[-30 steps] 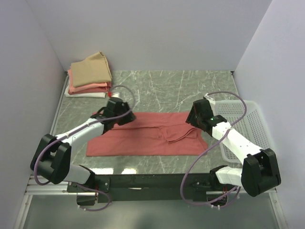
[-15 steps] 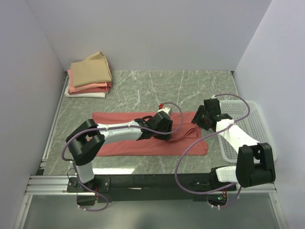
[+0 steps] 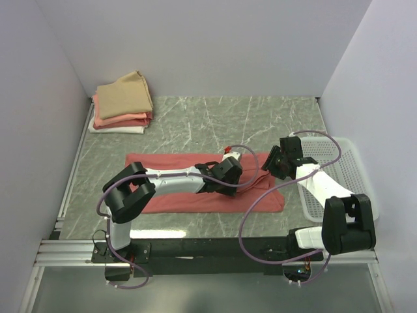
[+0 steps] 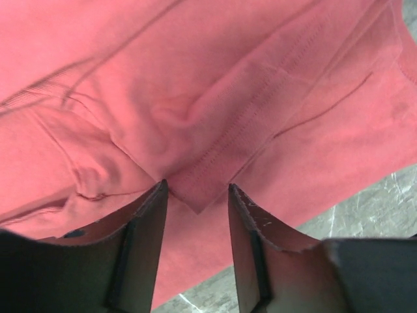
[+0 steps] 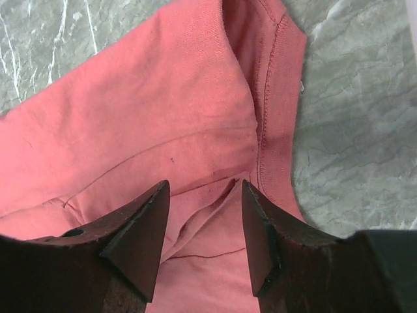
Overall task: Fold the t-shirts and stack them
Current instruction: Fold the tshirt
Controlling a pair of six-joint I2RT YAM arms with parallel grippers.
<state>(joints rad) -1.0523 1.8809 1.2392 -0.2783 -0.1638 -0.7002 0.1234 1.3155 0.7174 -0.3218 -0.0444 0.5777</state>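
The left arm is lying stretched low across the middle, its elbow bent near the base and its forearm running rightward. The left gripper is pointing down and to the right; in the wrist view it is holding its fingers apart, with a clear gap between the tips.

The right arm is folding sharply at its elbow, with the forearm angling up and leftward. The right gripper is tilting down toward the left one, close by but not touching it. In its wrist view it is holding its fingers about half open.
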